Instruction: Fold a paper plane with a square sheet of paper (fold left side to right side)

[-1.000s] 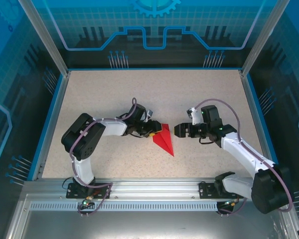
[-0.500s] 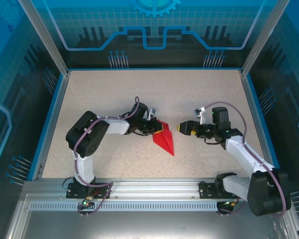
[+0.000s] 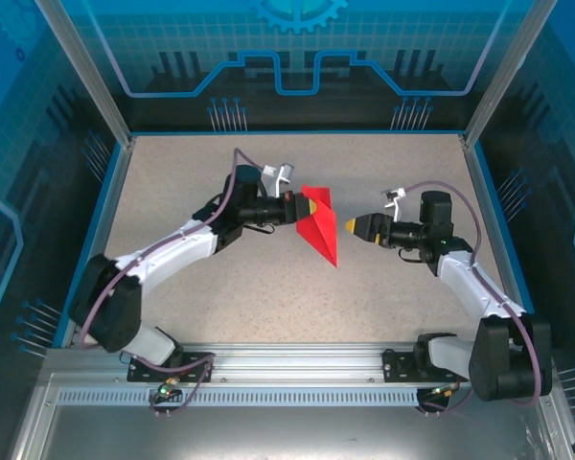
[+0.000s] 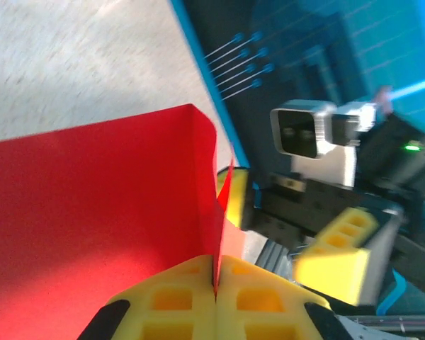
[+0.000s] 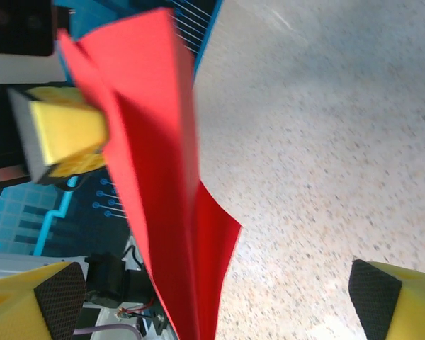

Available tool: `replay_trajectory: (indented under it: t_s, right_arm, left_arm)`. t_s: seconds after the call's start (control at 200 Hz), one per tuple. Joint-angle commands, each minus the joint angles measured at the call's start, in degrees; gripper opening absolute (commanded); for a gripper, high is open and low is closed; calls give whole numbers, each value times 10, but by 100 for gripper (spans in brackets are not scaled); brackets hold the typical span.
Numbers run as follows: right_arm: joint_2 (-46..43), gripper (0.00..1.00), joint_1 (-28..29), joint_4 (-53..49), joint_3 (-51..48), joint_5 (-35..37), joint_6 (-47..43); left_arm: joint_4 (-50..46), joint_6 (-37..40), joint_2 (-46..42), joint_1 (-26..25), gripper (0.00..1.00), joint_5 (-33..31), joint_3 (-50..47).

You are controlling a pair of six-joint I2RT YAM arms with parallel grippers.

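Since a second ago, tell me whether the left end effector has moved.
Yes. The left end effector, shut on the paper plane, has moved upward, away from the table top, taking the plane with it.

no legible text, labels, brands or numbers

A speckled beige surface [image 3: 393, 163] is bordered by a blue rim [image 3: 297, 132]; an aluminium rail [image 3: 297, 356] is laid along its near edge; transparent panels [image 3: 297, 67] printed with blue line graphics are set behind and beside it, framed by slanted metal posts [image 3: 81, 72].
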Motion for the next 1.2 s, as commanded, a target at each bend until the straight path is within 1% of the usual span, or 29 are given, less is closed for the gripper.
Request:
replay_trajectory:
  t_s: [0.0,0.11,0.205,0.275,0.475,0.56,0.675,0.74,0.81,0.905,1.01,1.085,1.195]
  right_arm:
    - [-7,99,4,67,11,-53,30]
    - [-16,99,27,126,1,-86,46]
    - [-14,99,49,156,-1,-99,58]
    - [-7,99,67,203,-1,-109,79]
    - [-4,99,117,216,20,-105,86]
    - [0,92,132,225,30,-106,97]
    - [6,79,152,217,44,-105,99]
    - [5,78,155,203,51,-103,93]
    - [-3,78,147,177,53,-94,75]
    - [-18,80,122,145,48,-90,63]
    - [-31,82,98,141,39,-97,65]
    - [-37,84,100,141,40,-104,66]
    - [-40,92,111,136,45,-103,64]
  left_arm:
    - [4,39,-51,3,1,-8,11]
    - [32,33,-91,3,2,-6,-8]
    - [60,23,-114,3,1,4,-25]
    - [71,20,-126,2,2,10,-34]
    - [83,21,-147,2,1,22,-46]
    - [85,21,-153,2,1,25,-49]
    - [84,23,-156,2,2,29,-51]
    - [79,26,-157,2,2,27,-51]
    - [71,30,-158,2,2,26,-50]
    - [62,35,-161,2,2,25,-50]
    - [58,38,-162,2,2,24,-50]
    - [57,38,-161,2,2,23,-50]
    - [58,36,-157,2,2,23,-48]
